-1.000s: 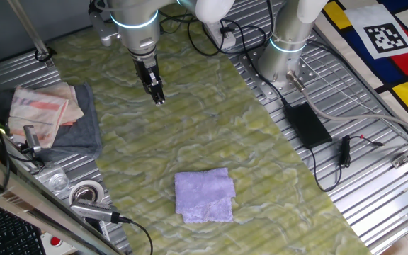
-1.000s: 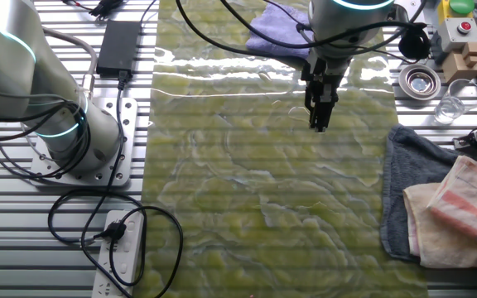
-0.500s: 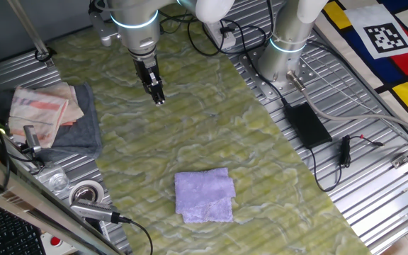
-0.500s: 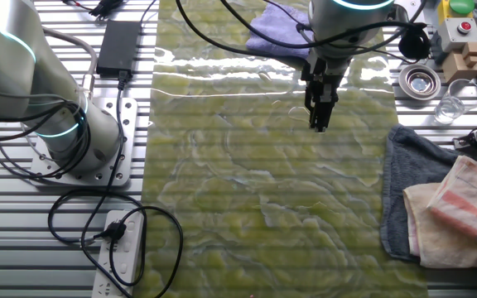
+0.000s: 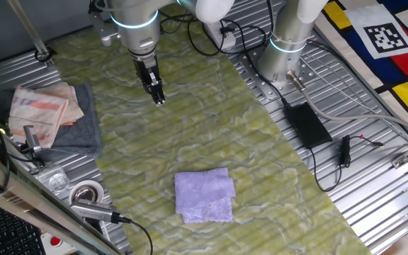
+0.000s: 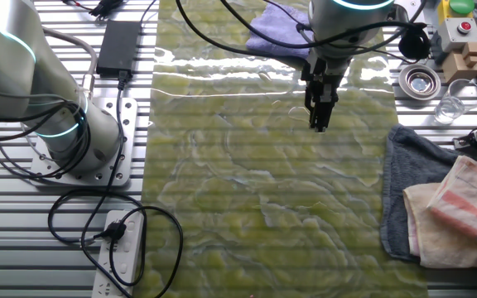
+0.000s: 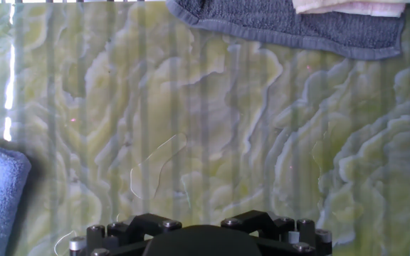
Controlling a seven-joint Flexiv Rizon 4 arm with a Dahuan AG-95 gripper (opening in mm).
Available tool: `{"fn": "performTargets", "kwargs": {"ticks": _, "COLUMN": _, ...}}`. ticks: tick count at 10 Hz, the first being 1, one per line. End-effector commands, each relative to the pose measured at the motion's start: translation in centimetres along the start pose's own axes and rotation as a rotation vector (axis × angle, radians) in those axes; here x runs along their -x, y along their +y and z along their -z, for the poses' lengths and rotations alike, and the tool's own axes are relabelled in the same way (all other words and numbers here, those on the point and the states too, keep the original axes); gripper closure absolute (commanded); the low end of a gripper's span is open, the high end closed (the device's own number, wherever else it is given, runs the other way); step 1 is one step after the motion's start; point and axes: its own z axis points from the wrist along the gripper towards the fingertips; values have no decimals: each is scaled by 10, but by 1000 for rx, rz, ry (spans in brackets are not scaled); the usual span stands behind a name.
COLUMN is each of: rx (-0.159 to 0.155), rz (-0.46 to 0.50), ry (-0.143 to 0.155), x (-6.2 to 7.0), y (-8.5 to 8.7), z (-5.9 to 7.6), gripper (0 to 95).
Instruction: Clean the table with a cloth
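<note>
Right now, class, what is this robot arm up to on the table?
The gripper hangs above the green marbled table, holding nothing; its fingers are open. The folded lavender cloth lies untouched, well away from it. Grey and striped towels sit at the table's edge. No wiping is under way.

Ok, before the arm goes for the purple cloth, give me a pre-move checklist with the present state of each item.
1. Gripper carries nothing: ok, no cloth between the fingers.
2. Jaws open wide enough to take the cloth: ok, the fingers are fully open.
3. Purple cloth reachable: ok, it lies folded and flat on the table, apart from the gripper.
4. Path from gripper to cloth: ok, only bare marbled surface lies between them.
5. Grey towel and the striped cloth stacked on it stay out of the way: ok, they sit at the table's edge.
6. Dirt to wipe: cannot tell, no spot shows on the covering.
</note>
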Motion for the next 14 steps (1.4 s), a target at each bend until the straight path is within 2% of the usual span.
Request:
{"fn": "performTargets", "kwargs": {"ticks": 1, "rx": 16, "rz": 13, "ry": 7, "x": 0, "y": 0, "z": 0, "gripper": 950}}
{"fn": "performTargets", "kwargs": {"ticks": 14, "rx": 8, "rz": 44, "ry": 3, "x": 0, "y": 0, "z": 0, "gripper": 950}}
